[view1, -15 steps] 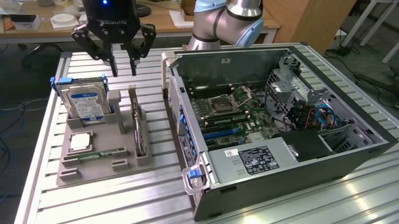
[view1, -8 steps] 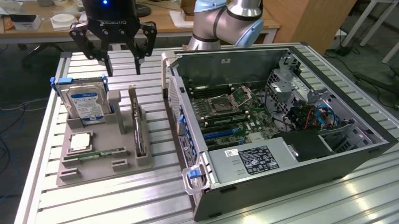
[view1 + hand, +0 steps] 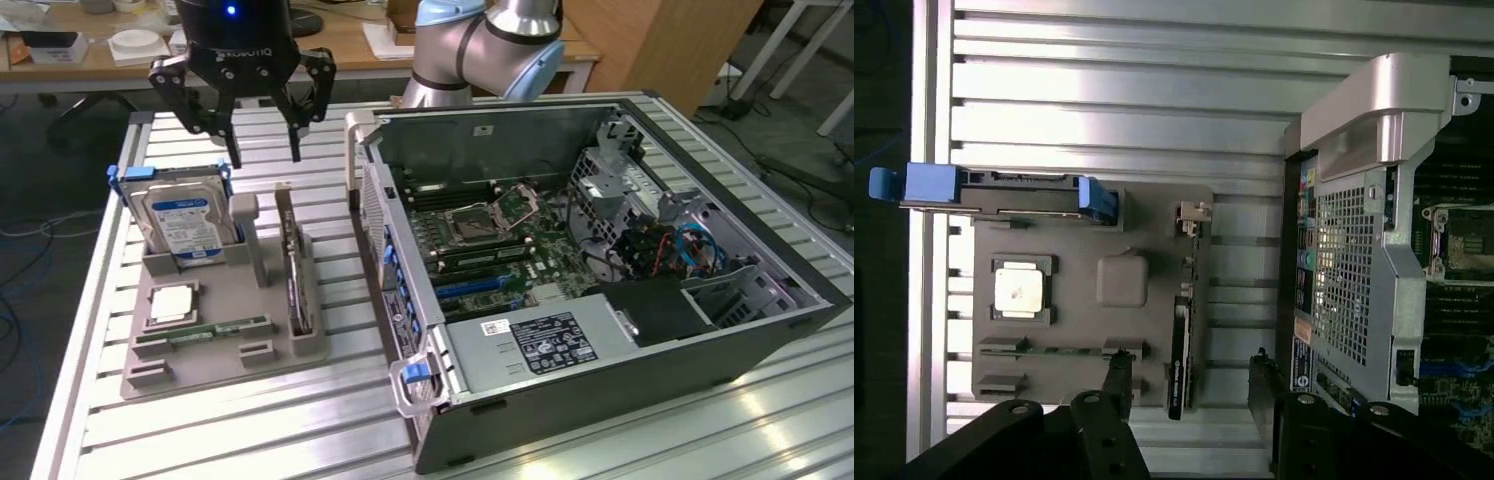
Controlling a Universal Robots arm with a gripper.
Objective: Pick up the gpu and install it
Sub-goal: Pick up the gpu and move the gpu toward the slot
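**Gripper** (image 3: pixel 267 152): I read its two dark fingers (image 3: pixel 230 135) as spread wide, with nothing between them. It hangs in the air above the grey holder (image 3: pixel 260 290) and touches nothing. In the wrist view the gripper (image 3: pixel 1192 385) shows the same open gap, one finger (image 3: pixel 1119 390) on each side.

**Gpu** (image 3: pixel 296 280): this is a thin dark card standing on its long edge in a slot of the holder (image 3: pixel 1144 230). It sits below the gripper, apart from both fingertips. From the wrist camera the gpu (image 3: pixel 1178 350) runs as a narrow black strip under the gap between the fingers. Its silver bracket (image 3: pixel 1194 214) is at the end farther from the gripper.

**Hard drive** (image 3: pixel 187 222): this stands upright in blue rails, below the gripper and toward the exterior view's left of it. It is just beside the gpu's slot. (The blue rails are the easiest landmark from my console.) In the wrist view the hard drive (image 3: pixel 1004 195) is seen edge-on.

**Processor chip** (image 3: pixel 174 300) and **memory stick** (image 3: pixel 220 328): the chip lies flat in the holder, and the memory stick stands on its long edge in the holder's slots. They are on the same side of the gpu as the hard drive.

**Computer case** (image 3: pixel 507 140): this lies open on the slatted counter (image 3: pixel 240 430), to the exterior view's right of the gripper. Its motherboard (image 3: pixel 494 245) is exposed. The gpu is not yet seated in it.
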